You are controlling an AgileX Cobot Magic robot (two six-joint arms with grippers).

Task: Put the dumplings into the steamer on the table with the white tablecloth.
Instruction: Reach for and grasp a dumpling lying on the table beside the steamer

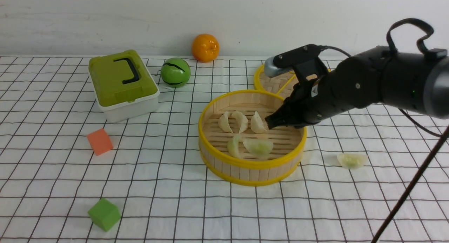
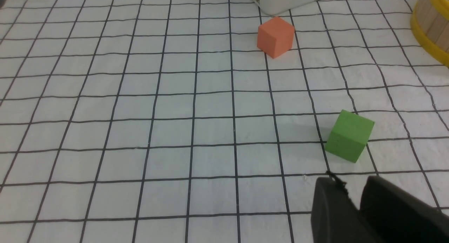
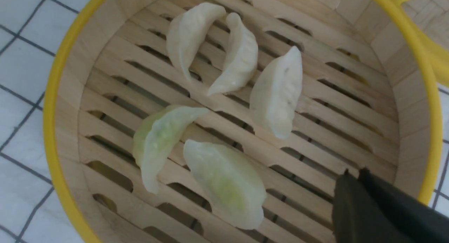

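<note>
Five dumplings (image 1: 241, 120) lie in the steamer (image 1: 242, 172). Three are white and sit at the back. Two are green and sit at the front. One green dumpling (image 1: 352, 160) is not in yet. It lies on the desk (image 1: 175, 194), on my right side, near the steamer but not touching it.

My right end effector (image 1: 269, 122) hangs above the steamer, near a white dumpling. Its tips are pressed together and hold nothing.

My left end effector (image 2: 350, 182) is well apart from all this, over the desk near a green block (image 2: 349, 136). It holds nothing. Its tips are a bit apart.

I think I am between two steps. Five are in and one is to go. Next, I should move my right arm over the yellow rim without bumping it. Then I should go to the lone green dumpling, spread the tips wide, come down over it and close softly. It looks small and smooth, so it may slip. I should pinch it across its fat middle.
</note>
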